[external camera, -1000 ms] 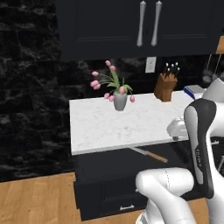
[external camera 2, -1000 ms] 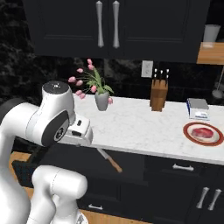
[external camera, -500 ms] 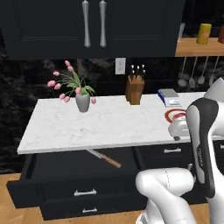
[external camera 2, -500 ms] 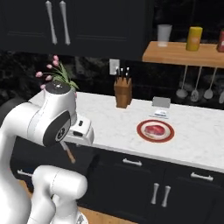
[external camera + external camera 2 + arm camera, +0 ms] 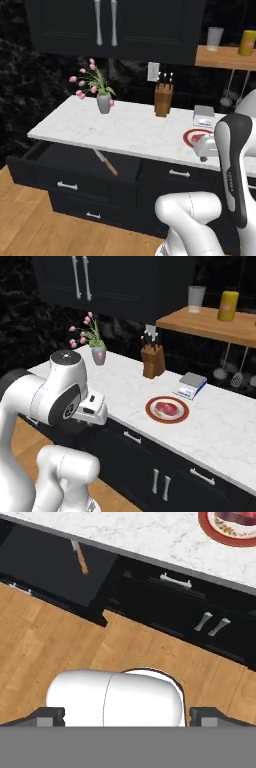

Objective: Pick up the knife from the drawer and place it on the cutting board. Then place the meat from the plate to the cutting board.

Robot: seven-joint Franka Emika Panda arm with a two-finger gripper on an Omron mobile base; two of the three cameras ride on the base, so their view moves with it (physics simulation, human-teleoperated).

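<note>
Under the counter's edge [image 5: 120, 146], the knife [image 5: 107, 164] blade is half hidden.

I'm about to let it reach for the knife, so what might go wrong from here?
1. The slim wooden-handled knife lies aslant in the open black drawer, its blade end tucked beneath the white marble counter edge; a straight descent might hit that overhang.
2. The handle is thin and angled, so the gripper may close badly aligned and slip.
3. No cutting board appears on the counter near the red-rimmed plate, so the drop-off spot seems uncertain.
</note>
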